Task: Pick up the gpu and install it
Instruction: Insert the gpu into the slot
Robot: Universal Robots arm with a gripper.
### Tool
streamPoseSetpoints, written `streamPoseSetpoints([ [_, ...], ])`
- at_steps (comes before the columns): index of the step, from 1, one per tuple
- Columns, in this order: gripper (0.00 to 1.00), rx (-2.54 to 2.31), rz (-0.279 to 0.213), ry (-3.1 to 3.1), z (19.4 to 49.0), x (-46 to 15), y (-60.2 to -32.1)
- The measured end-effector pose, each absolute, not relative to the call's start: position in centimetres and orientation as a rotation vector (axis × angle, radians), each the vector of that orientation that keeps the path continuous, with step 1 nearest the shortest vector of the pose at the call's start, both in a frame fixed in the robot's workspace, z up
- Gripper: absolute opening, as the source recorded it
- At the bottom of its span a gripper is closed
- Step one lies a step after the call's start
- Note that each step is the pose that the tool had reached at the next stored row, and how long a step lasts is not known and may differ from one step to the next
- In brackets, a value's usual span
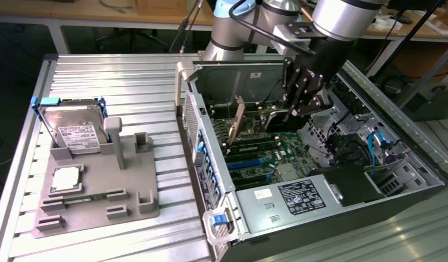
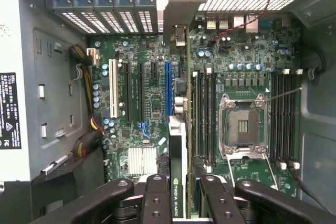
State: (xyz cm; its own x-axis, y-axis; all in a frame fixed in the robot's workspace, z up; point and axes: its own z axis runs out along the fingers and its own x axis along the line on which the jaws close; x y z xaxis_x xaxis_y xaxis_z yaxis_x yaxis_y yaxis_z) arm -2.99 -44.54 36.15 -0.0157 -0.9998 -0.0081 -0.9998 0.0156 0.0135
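Observation:
The gpu [image 2: 177, 182] is a thin dark card seen edge-on in the wrist view, with a green-and-white label on its top edge and its silver bracket [image 2: 178, 35] short of the case's rear wall. My gripper [image 2: 181, 203] is shut on it, one black finger [image 2: 156, 198] on each side. The card stands upright over the motherboard [image 2: 131, 129], lined up beside the blue slot [image 2: 168, 85]; I cannot tell whether it is seated. In the exterior view my gripper [image 1: 300, 109] reaches down into the open computer case [image 1: 209, 142], with the gpu [image 1: 240, 123] held upright inside.
On the exterior view's left, a grey fixture [image 1: 100, 207] holds a silver hard drive [image 1: 77, 131], a square chip [image 1: 66, 179] and a memory stick [image 1: 89, 197]. Inside the case are the CPU socket [image 2: 244, 127], cable bundles [image 2: 86, 85] and the power supply [image 1: 300, 196].

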Motion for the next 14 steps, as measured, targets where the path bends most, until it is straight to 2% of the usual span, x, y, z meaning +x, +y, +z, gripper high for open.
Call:
streamPoseSetpoints([
  [14,0.27,2.201,-0.024,-2.236,35.89,-2.99,-44.54],
])
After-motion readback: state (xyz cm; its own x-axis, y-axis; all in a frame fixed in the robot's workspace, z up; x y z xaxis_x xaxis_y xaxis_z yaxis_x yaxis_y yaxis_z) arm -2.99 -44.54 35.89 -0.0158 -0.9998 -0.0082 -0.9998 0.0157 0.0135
